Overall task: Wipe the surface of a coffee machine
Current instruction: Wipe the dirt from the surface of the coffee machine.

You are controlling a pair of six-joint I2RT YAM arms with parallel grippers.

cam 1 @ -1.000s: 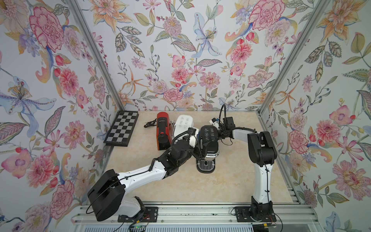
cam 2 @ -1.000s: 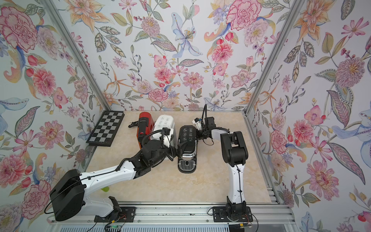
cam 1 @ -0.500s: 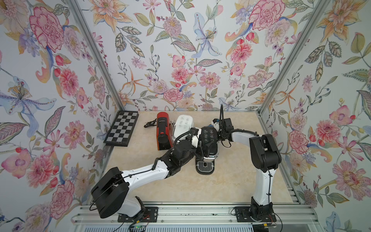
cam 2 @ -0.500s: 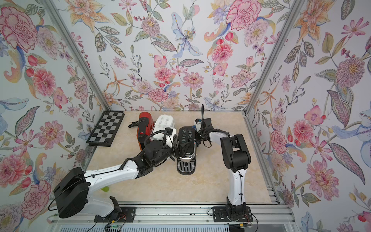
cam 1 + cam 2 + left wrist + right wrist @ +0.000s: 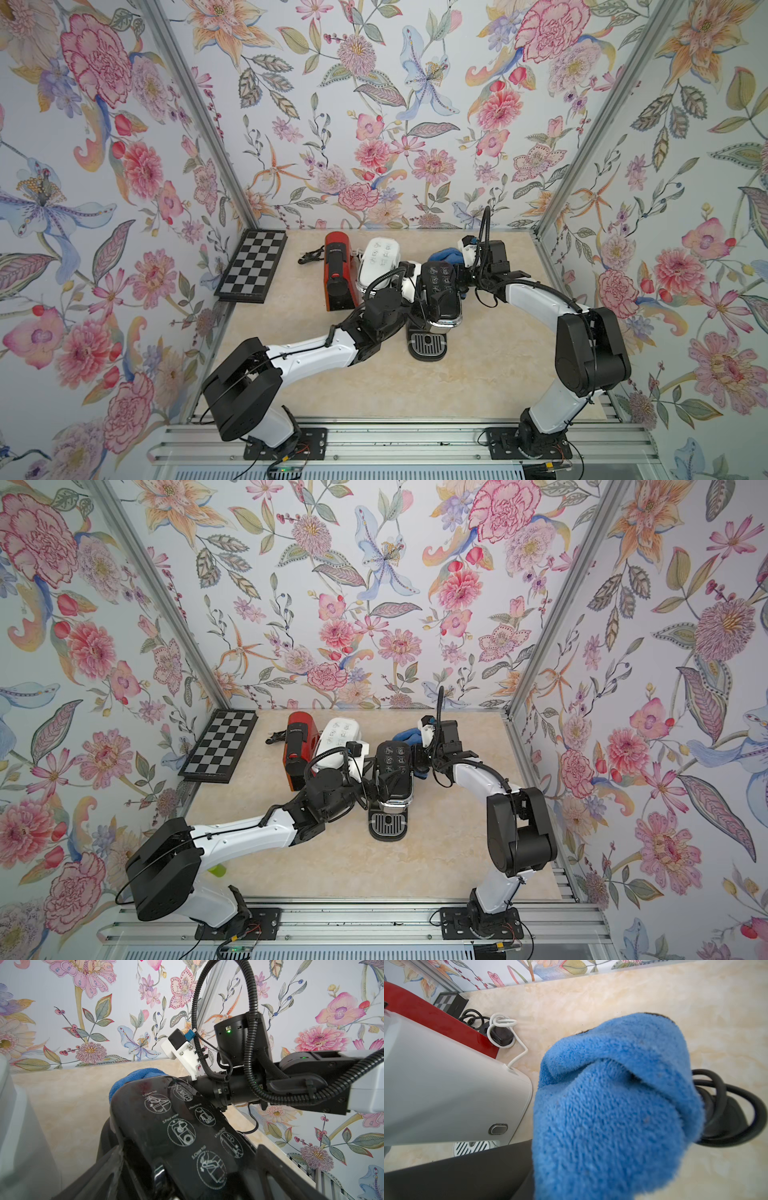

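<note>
The black coffee machine [image 5: 440, 291] [image 5: 392, 771] stands mid-table, its glossy top printed with white icons [image 5: 187, 1136]. My left gripper [image 5: 422, 309] [image 5: 191, 1167] is open, one finger on each side of the machine's body, reaching in from the left. My right gripper [image 5: 455, 266] [image 5: 417, 746] is shut on a blue cloth [image 5: 444, 254] [image 5: 135, 1078] at the back end of the machine's top. In the right wrist view the cloth [image 5: 612, 1115] hides the fingers and lies against the dark machine [image 5: 456, 1176].
A white coffee machine [image 5: 378, 262] and a red one [image 5: 338, 276] stand just left of the black one. A chessboard [image 5: 253, 266] lies flat near the left wall. Coiled cables [image 5: 726, 1109] [image 5: 309, 254] lie behind the machines.
My right arm's elbow has swung out toward the front right, and the blue cloth now shows at the back end of the machine's top. The left gripper stays round the machine.
</note>
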